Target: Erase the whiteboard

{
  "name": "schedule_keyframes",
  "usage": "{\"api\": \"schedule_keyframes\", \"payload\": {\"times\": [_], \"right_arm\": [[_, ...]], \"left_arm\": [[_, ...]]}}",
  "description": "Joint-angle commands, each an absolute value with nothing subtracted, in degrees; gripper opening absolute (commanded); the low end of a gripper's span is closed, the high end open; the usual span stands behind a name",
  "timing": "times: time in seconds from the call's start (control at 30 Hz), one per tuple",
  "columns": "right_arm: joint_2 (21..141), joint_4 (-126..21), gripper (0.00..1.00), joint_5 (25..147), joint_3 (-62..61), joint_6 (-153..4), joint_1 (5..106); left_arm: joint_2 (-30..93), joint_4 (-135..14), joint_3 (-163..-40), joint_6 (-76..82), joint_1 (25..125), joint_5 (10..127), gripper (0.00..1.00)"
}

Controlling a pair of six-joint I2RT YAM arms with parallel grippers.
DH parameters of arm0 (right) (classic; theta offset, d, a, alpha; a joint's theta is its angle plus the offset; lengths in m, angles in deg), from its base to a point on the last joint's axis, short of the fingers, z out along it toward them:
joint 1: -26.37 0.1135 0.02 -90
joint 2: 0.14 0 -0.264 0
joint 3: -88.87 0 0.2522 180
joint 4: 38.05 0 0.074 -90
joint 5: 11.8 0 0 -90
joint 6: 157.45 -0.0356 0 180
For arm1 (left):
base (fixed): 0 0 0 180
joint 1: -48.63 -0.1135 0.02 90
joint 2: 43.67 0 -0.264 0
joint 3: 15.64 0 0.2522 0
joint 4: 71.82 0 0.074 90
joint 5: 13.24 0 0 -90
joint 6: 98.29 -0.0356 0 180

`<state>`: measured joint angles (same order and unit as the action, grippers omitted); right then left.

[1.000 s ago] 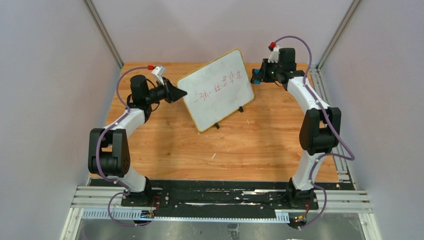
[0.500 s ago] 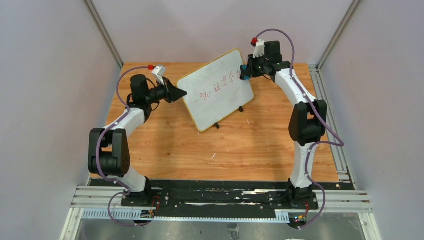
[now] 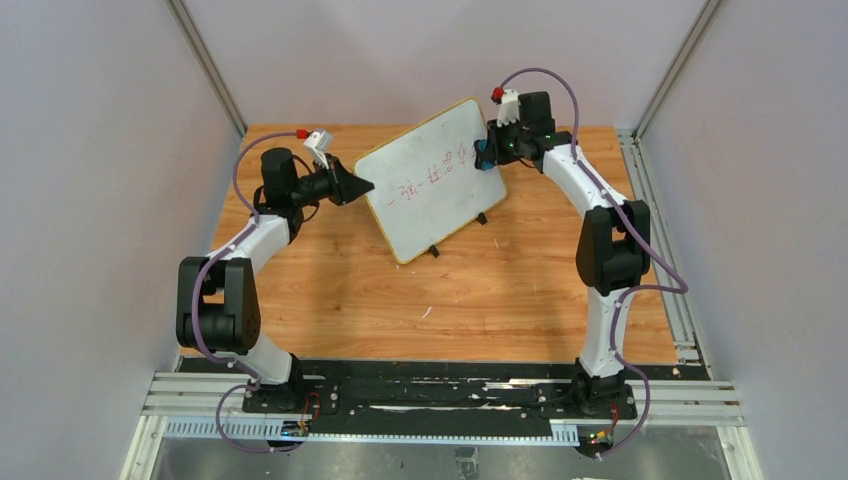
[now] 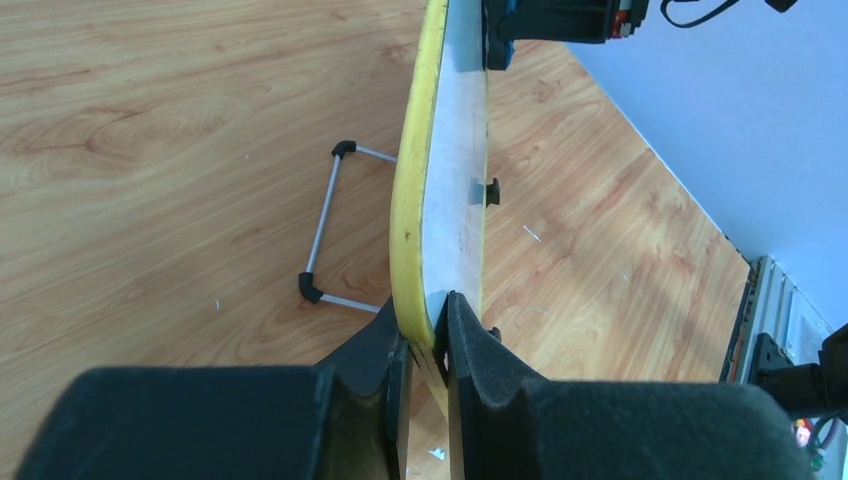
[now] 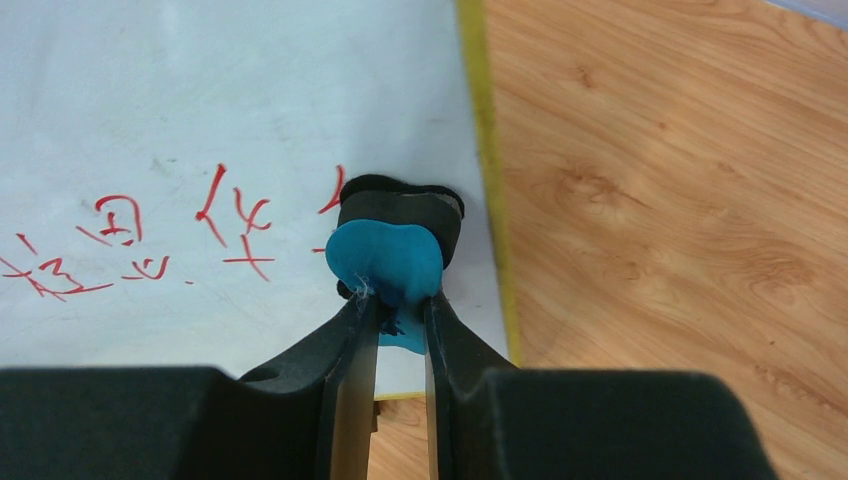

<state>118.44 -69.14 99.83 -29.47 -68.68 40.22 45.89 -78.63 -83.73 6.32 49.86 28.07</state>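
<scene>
The whiteboard, white with a thin yellow frame and black stand feet, stands tilted at the back of the wooden table. Red handwriting runs across it. My left gripper is shut on the board's left edge, pads on both faces. My right gripper is shut on a blue eraser with a black felt pad. The eraser is pressed on the board's face at the right end of the writing, near the yellow frame. The eraser also shows in the left wrist view.
The board's wire stand rests on the wooden table behind it. Grey walls enclose the table on three sides. A metal rail runs along the table's right edge.
My right gripper has moved left with the eraser, from beside the board's right edge onto its face. The rightmost red characters are now partly hidden by the eraser. The left arm has not moved.
</scene>
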Motion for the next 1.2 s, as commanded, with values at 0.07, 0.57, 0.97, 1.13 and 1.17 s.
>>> {"api": "schedule_keyframes", "payload": {"times": [0.07,0.57,0.97,1.13,1.17], "right_arm": [[115.21,-67.11,0.00,99.74,-25.98,-68.05,46.38],[119.08,-70.38,0.01,94.29,-31.98,-64.17,45.41],[122.32,-72.18,0.01,94.65,-39.36,-64.06,38.78],[122.74,-72.25,0.01,96.29,-40.35,-64.81,38.41],[122.68,-72.20,0.00,96.71,-40.30,-65.09,38.54]], "left_arm": [[47.38,-75.63,-83.63,-1.13,50.04,32.19,0.00],[47.17,-74.92,-83.13,-2.01,50.04,32.11,0.00],[45.96,-72.87,-82.93,-3.85,49.95,32.29,0.00],[45.84,-72.38,-82.93,-4.24,49.95,32.35,0.00],[45.90,-72.38,-82.97,-4.20,49.95,32.37,0.00]]}}
